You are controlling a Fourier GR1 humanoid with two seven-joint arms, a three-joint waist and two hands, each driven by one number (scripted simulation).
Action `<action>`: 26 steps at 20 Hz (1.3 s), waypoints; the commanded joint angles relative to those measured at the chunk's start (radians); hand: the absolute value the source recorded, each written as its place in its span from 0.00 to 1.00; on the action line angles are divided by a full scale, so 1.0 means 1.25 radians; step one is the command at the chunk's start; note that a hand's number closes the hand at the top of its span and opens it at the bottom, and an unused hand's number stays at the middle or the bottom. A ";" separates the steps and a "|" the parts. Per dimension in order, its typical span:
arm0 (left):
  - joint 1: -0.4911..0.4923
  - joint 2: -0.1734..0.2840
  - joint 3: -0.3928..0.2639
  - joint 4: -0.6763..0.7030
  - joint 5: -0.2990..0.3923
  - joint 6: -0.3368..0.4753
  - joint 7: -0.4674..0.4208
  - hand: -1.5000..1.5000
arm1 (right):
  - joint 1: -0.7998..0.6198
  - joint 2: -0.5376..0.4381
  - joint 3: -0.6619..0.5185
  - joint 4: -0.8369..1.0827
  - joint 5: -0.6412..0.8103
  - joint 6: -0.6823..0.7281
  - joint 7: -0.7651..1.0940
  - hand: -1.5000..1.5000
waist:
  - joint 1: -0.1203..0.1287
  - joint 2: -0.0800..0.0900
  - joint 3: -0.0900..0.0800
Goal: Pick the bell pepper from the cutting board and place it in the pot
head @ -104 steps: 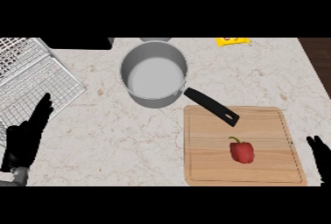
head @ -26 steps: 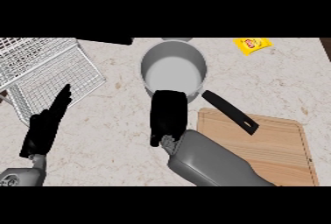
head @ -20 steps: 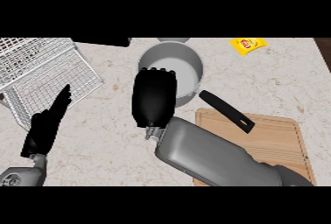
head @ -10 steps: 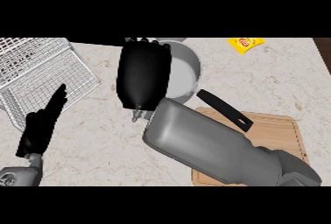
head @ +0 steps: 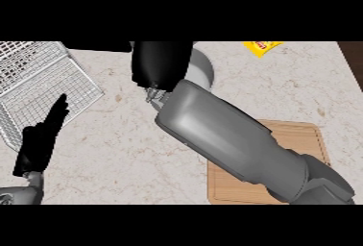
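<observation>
My right forearm [head: 234, 144] fills the middle of the head view, running up from the lower right. Its black hand [head: 162, 62] is seen from the back and hangs over the grey pot [head: 203, 73], hiding most of it. Only the pot's right side shows. The bell pepper shows nowhere; whether it is in the hand I cannot tell. The wooden cutting board [head: 301, 137] lies at the lower right, mostly under the forearm, and its visible part is bare. My left hand [head: 41, 141] rests open at the lower left, fingers up.
A wire rack [head: 39, 81] covers the counter's upper left, close to the left hand. A yellow packet [head: 262, 47] lies at the top right. Marbled counter [head: 120, 158] shows between the two arms.
The right hand has moved up and away from the cutting board to above the pot, and the forearm now covers more of the view. The left hand has stayed put.
</observation>
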 commanded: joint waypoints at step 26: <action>0.012 -0.007 0.026 -0.022 -0.005 -0.017 -0.001 0.50 | 0.009 0.012 -0.319 0.552 -0.203 -0.436 -0.424 0.00 | 0.004 0.016 0.002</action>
